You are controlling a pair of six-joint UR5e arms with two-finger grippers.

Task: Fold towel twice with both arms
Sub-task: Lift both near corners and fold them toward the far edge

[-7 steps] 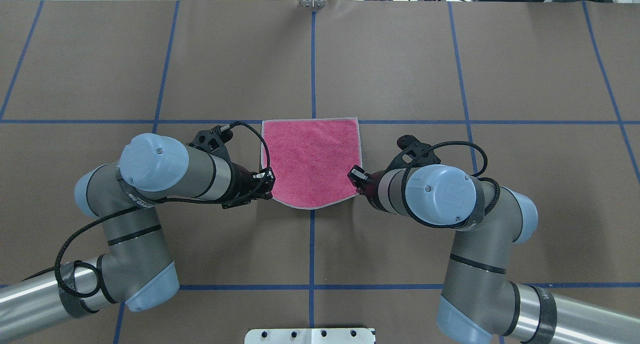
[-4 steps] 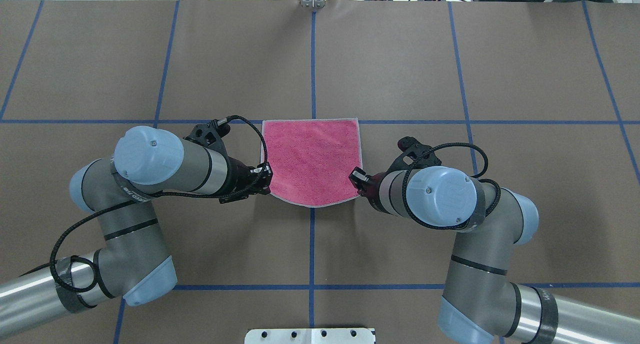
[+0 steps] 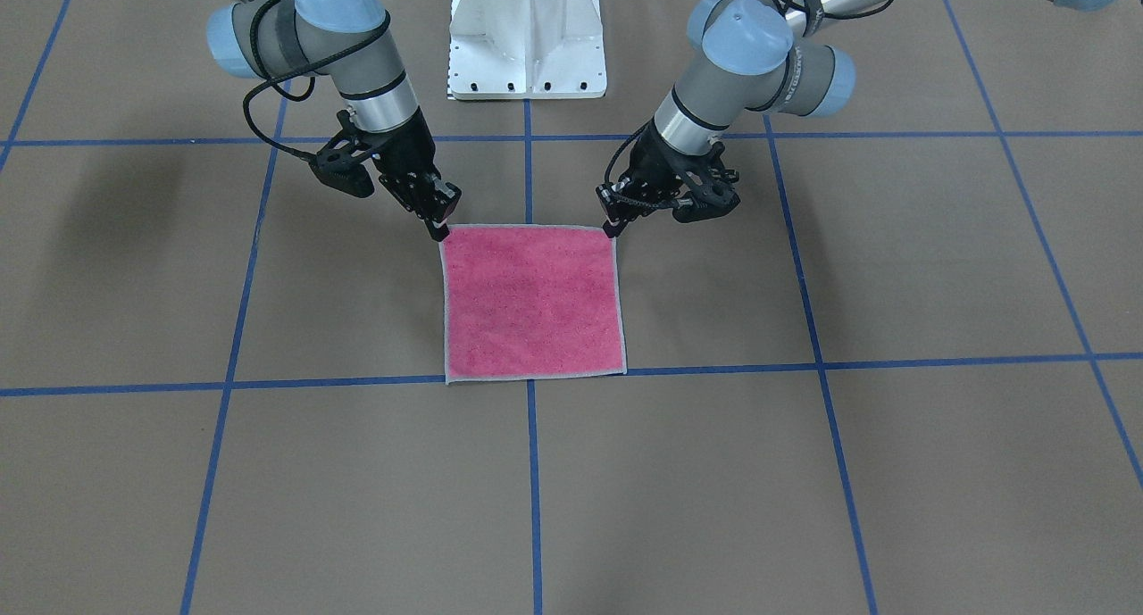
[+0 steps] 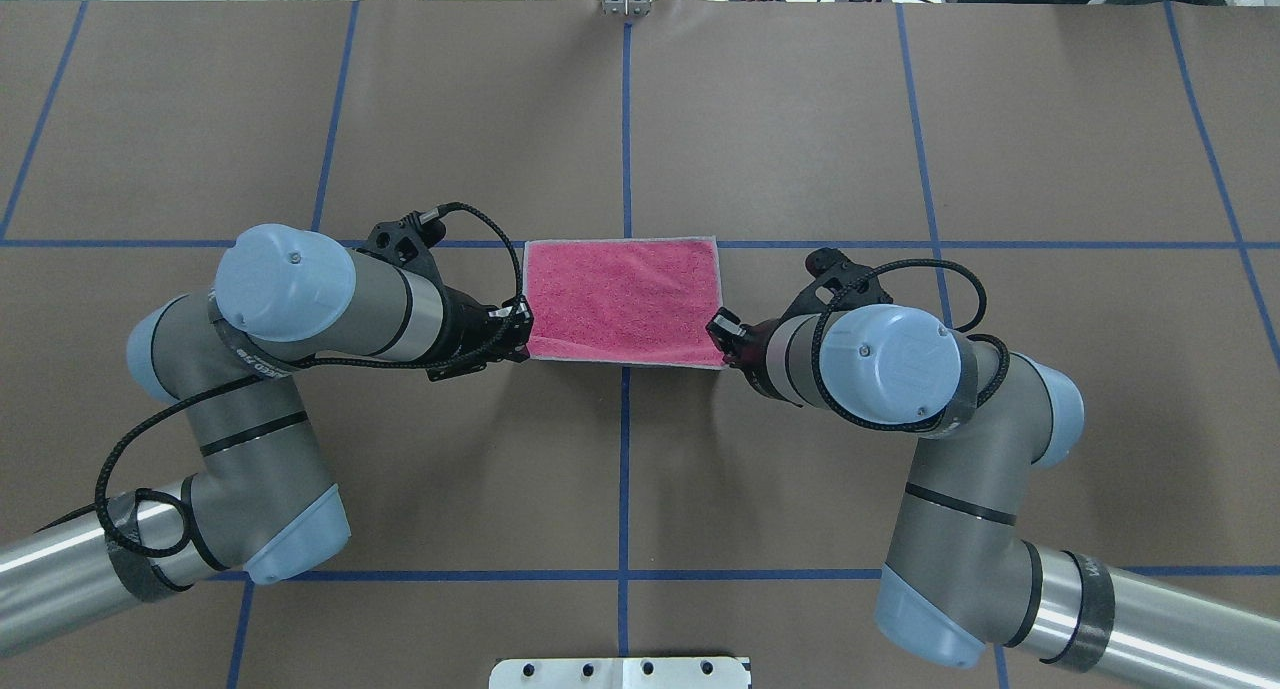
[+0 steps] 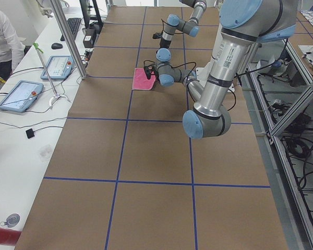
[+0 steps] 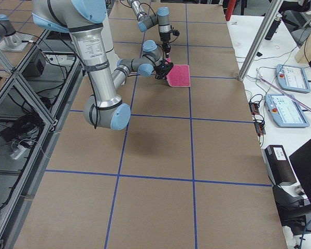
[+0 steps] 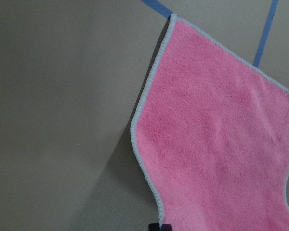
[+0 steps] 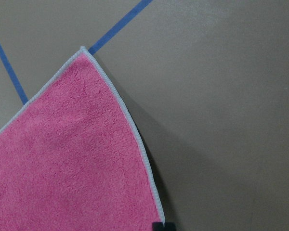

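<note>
Pinching one towel (image 4: pixel 622 294) (pink up) | two arms (image 4: pixel 390 314) (image 4: pixel 880 369), jaws on corners

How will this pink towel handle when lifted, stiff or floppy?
Probably floppy: the towel curves from the table up to the left gripper. Likely light: only corner pinches, with both grippers, raise it. Fuzzy pile probably resists slipping.

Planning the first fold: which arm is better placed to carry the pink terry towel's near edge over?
Neither alone: left gripper and right gripper each pinch one raised near corner of the pink terry towel, mirrored; probably both move together.
</note>
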